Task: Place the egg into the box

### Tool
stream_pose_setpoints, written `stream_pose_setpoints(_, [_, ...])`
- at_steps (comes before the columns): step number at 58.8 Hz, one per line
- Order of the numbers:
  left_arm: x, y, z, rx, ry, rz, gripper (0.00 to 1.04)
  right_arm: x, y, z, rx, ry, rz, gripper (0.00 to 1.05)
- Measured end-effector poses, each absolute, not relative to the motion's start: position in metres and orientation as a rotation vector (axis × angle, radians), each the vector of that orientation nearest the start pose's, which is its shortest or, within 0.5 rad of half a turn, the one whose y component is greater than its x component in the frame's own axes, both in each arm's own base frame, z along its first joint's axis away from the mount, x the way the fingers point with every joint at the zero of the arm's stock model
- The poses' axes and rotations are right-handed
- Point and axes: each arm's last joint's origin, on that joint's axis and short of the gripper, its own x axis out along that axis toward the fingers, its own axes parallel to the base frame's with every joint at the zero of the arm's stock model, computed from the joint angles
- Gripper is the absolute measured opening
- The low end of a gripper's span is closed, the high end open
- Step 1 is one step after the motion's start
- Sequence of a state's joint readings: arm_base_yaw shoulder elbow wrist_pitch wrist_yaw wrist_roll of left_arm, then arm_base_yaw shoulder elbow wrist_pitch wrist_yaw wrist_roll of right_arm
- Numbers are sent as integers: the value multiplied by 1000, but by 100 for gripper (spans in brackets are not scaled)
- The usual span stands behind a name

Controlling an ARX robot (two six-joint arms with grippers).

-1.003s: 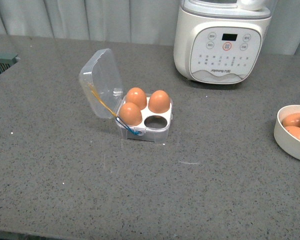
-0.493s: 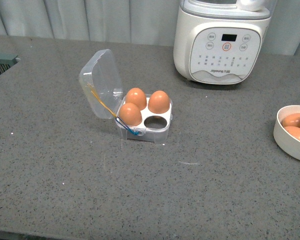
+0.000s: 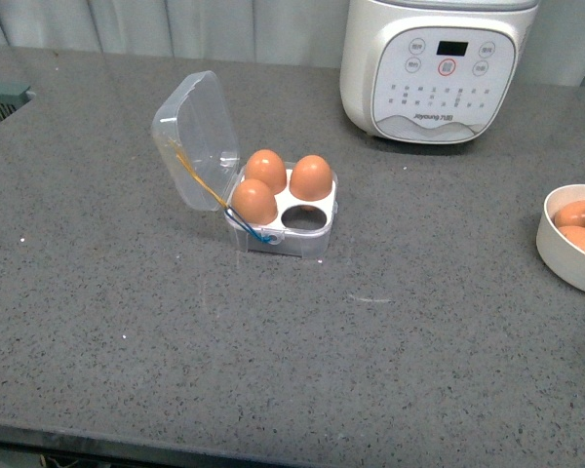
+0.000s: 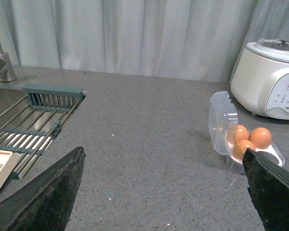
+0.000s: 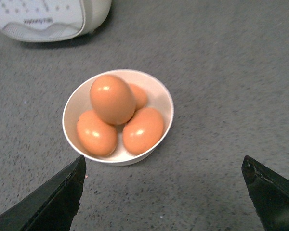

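The clear egg box stands open on the grey counter, its lid tipped up to the left, with a yellow-and-blue cord. It holds three brown eggs; the front right cell is empty. The box also shows in the left wrist view. A round white bowl at the right edge holds several brown eggs. My right gripper is open and empty just short of the bowl. My left gripper is open and empty, left of the box. Neither gripper shows in the front view.
A white blender base stands at the back right behind the box. A sink with a green drying rack and a tap lies far left. A grey curtain hangs behind the counter.
The front view has shifted: the box, blender and bowl all sit a little higher in the picture. Nothing on the counter has moved.
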State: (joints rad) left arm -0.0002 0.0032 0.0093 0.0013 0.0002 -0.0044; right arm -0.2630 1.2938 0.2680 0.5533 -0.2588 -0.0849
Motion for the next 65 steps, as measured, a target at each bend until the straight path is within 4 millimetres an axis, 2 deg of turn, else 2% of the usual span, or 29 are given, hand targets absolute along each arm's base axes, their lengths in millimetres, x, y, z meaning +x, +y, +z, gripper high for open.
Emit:
stream_pose_setpoints(8, [97, 0, 167, -4, -7, 0, 98, 230, -53, 130, 15, 476, 50, 95])
stream_pose_setpoints(15, [97, 0, 167, -4, -7, 0, 98, 243, -50, 125, -7, 503, 100, 95])
stream_pose_setpoints(31, [97, 0, 167, -4, -7, 0, 98, 260, -44, 119, -67, 523, 176, 95])
stream_pose_setpoints(65, [97, 0, 167, -4, -7, 0, 98, 296, -46, 105, -98, 536, 213, 95])
